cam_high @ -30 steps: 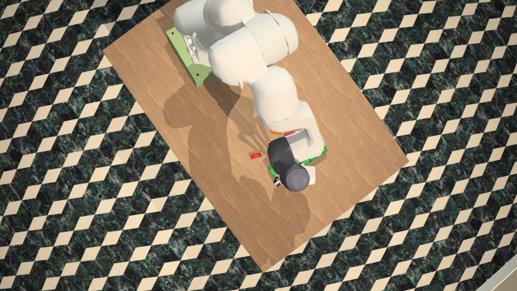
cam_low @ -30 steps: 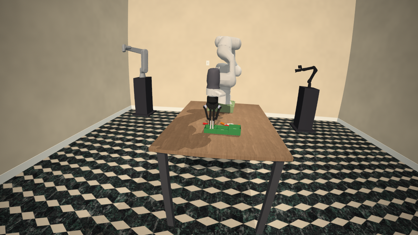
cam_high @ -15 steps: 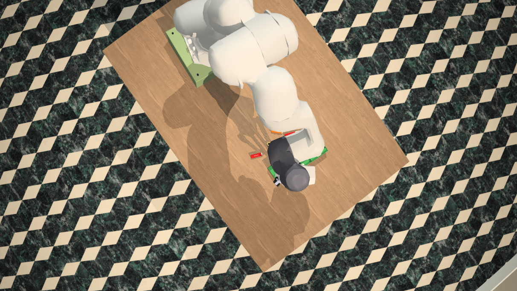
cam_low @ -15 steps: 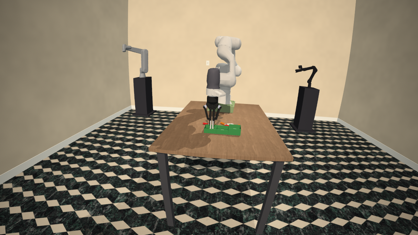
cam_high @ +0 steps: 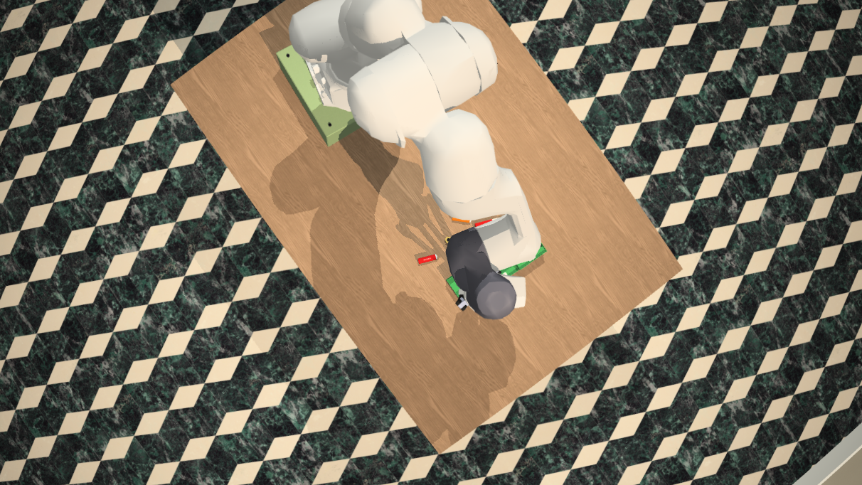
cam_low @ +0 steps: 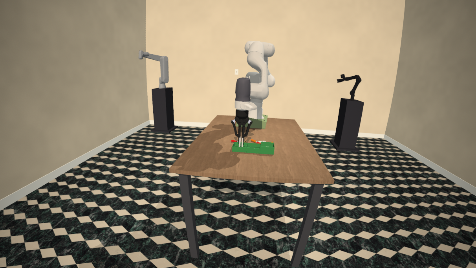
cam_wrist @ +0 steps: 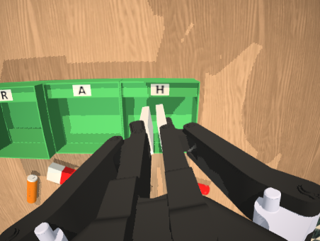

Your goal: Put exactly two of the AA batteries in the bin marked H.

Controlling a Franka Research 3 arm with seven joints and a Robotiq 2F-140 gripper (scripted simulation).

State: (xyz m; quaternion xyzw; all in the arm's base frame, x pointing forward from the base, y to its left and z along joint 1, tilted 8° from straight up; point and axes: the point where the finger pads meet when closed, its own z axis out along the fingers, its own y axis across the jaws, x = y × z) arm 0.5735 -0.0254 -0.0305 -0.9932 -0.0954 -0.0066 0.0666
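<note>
A green row of bins [cam_wrist: 94, 118] stands on the table, marked R, A and H. My gripper [cam_wrist: 154, 116] is slightly open with nothing between its white pads, and its tips hang over the H bin [cam_wrist: 165, 110] at the row's end. What I see of the H bin's floor is bare; the fingers hide part of it. A small orange cylinder [cam_wrist: 31, 188] and a red-and-white cylinder [cam_wrist: 61, 174] lie on the table beside the bins. A red piece [cam_wrist: 203, 189] shows under my fingers, and it also lies left of the arm in the top view [cam_high: 427, 258].
The arm's base sits on a green block [cam_high: 313, 99] at the far end of the table. In the side view the bin row [cam_low: 253, 147] stands mid-table with the gripper [cam_low: 240, 143] at its left end. The table edges are well away.
</note>
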